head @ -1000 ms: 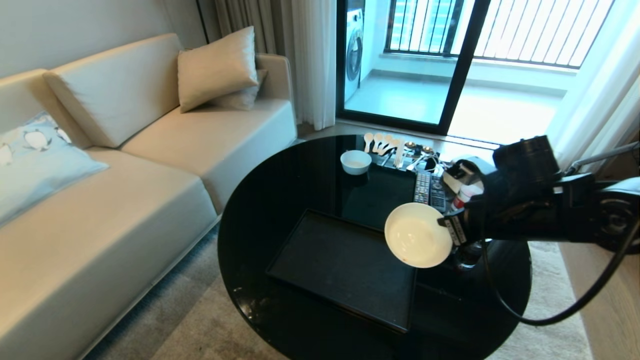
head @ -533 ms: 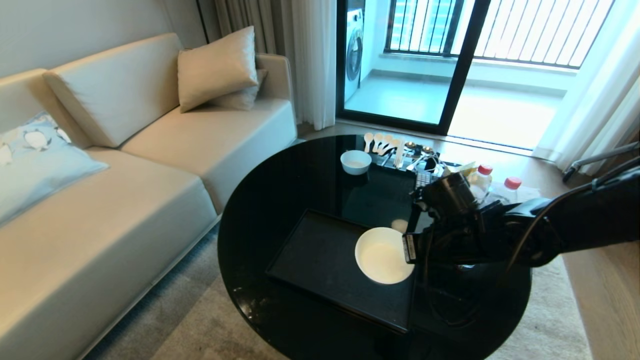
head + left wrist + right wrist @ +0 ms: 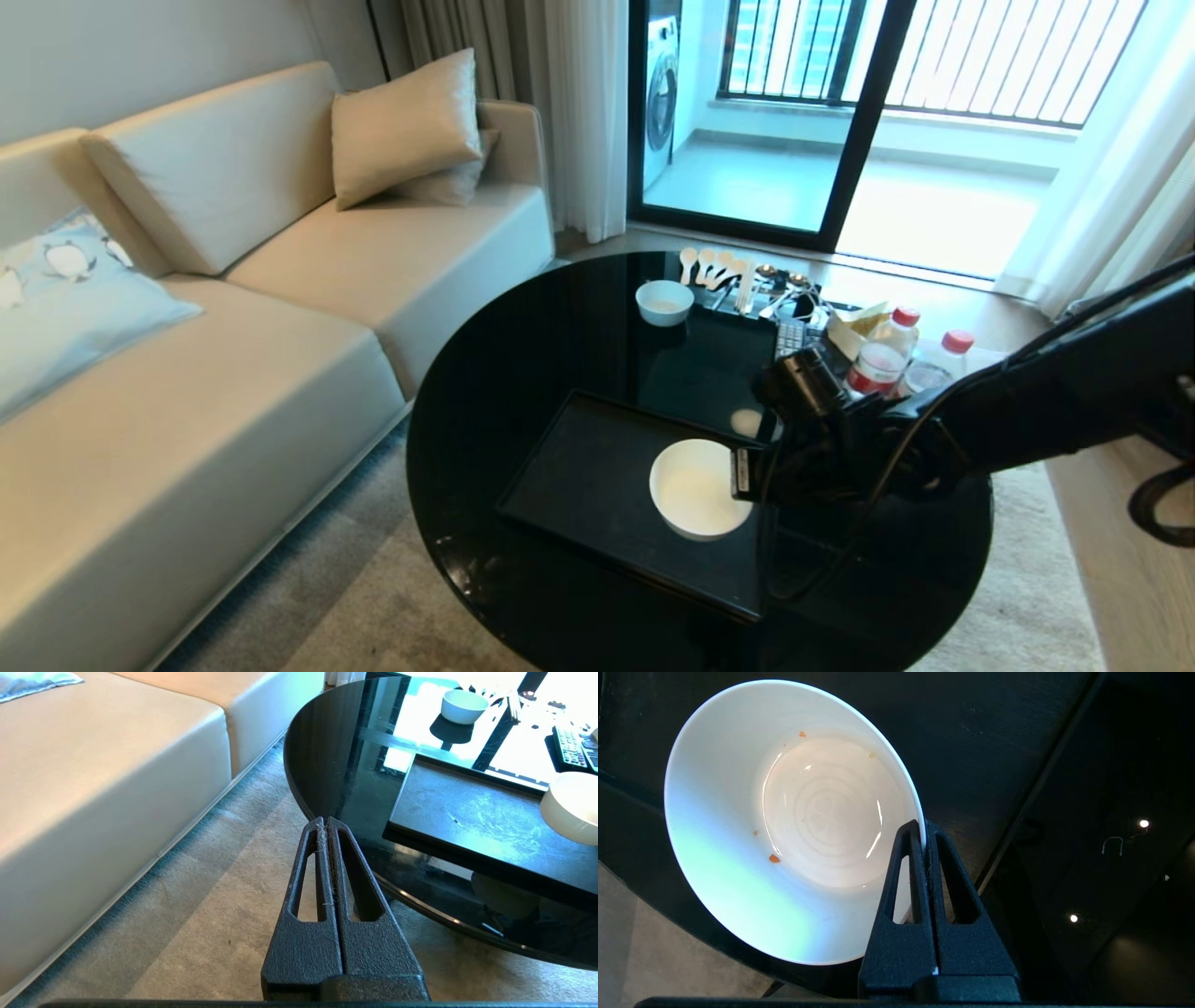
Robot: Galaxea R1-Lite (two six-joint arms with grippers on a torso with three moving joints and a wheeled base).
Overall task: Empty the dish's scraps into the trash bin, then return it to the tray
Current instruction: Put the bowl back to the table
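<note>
White dish (image 3: pixel 694 488) rim pinched in right tool (image 3: pixel 924 833), seemingly over tray (image 3: pixel 579 476) edge.

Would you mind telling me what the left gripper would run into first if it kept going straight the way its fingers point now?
Probably the curtain beyond the round black table: the left gripper, shut and parked well above table height, points over the table's rim. Depth is unclear, so it might slip just under the top.

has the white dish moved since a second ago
Yes. The dish, pinched at its rim by the right tool, has come leftward and down from beside the remotes to sit low over the tray.
</note>
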